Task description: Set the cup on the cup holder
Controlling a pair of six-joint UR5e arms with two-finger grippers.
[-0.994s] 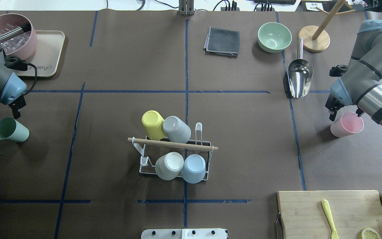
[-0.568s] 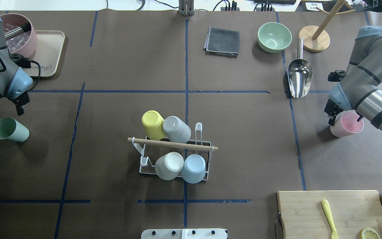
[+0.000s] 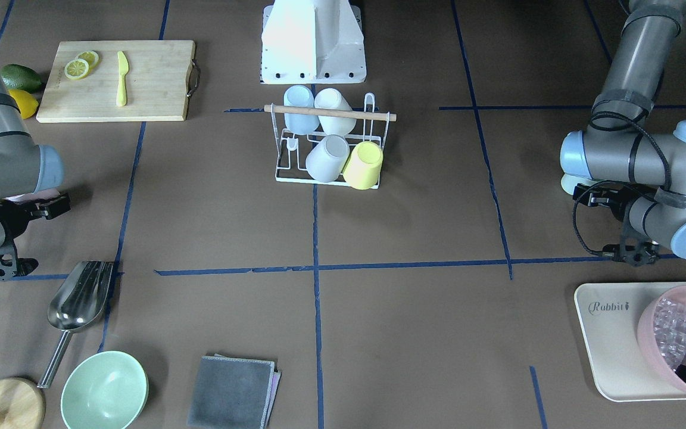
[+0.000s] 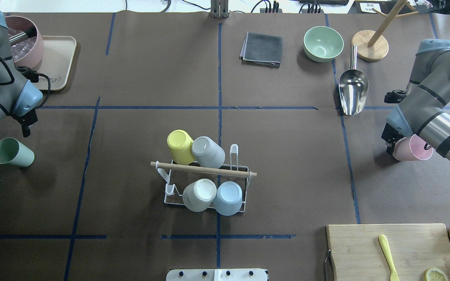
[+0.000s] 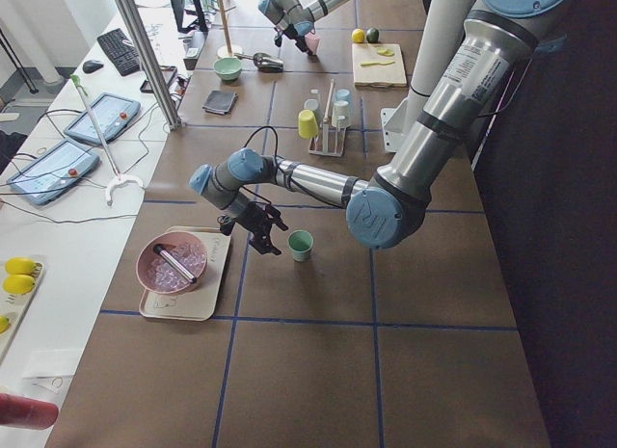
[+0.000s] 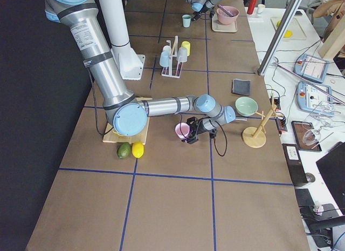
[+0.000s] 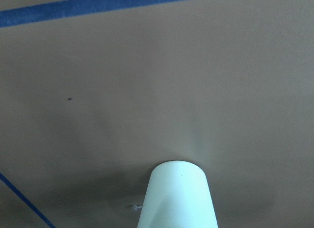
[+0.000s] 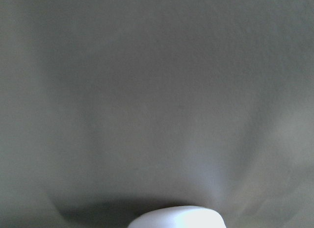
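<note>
While working at the pick-up step, shows no cup yet in transit to the cup holder [image 4: 186, 168], which stands mid-table with four cups hung upside down and two prongs bare. Puts the right gripper [image 4: 390, 144] against the pink cup [image 4: 414, 150] near the table's right edge, and the left gripper [image 4: 25, 128] just beside the green cup [image 4: 12, 153] at the far left. Shows both pairs of jaws standing wide apart. Calls next, most likely, for a sure hold on one cup, then lifting, carrying inward and upending over a bare prong.
</note>
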